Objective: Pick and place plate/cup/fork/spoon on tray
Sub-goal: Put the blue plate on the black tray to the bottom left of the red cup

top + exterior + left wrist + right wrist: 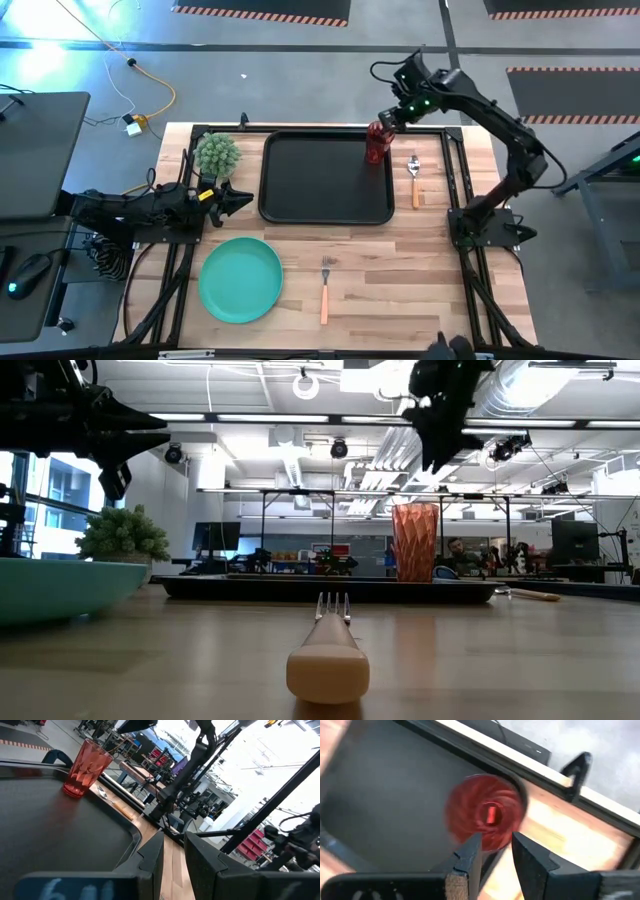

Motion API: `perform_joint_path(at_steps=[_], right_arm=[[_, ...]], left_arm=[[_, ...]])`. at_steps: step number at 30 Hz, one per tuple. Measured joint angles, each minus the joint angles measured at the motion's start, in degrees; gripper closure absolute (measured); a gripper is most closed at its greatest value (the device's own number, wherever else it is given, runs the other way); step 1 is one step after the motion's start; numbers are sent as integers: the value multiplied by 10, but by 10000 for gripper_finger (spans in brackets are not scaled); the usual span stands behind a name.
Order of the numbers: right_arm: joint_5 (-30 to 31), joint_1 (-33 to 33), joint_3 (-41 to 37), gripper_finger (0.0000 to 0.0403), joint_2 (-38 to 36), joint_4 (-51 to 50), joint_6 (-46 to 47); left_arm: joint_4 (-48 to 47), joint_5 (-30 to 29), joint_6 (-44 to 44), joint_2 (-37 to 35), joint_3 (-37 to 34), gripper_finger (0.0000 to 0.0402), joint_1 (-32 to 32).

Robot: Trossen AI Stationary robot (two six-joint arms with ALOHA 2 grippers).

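Observation:
The dark-red cup (377,143) stands upright on its base in the far right corner of the black tray (300,205); it also shows in the low view (415,542) and the left wrist view (85,767). My right gripper (393,115) hangs above the cup, clear of it (440,435), pointing down, its fingers a little apart (496,851). The turquoise plate (240,280) and the fork (325,285) lie on the table near the front edge. The spoon (414,180) lies right of the tray. My left gripper (240,198) waits at the tray's left rim, fingers slightly apart (174,855).
A small green potted plant (217,155) stands at the far left of the table, beside the tray. Black frame rails (455,170) run along the table's left and right sides. Bare wood (420,290) lies between the fork and the right rail.

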Motion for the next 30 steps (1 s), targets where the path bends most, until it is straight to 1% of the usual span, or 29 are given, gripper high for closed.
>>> perform_joint_path(at_steps=[6,10,20,23,25,30], right_arm=[[-3,59,0,304,-46,1,42],[1,100,0,304,-64,1,73],[13,217,0,304,-69,1,150],[31,255,0,304,-69,1,183],[45,283,0,304,-69,1,211],[84,358,0,304,-69,1,282]], left_arm=[[0,0,0,0,0,335,0],[1,0,0,0,0,335,0],[29,2,-2,0,0,335,0],[38,3,-6,0,0,335,0],[37,13,-11,0,4,335,0],[36,66,7,0,28,335,0]])
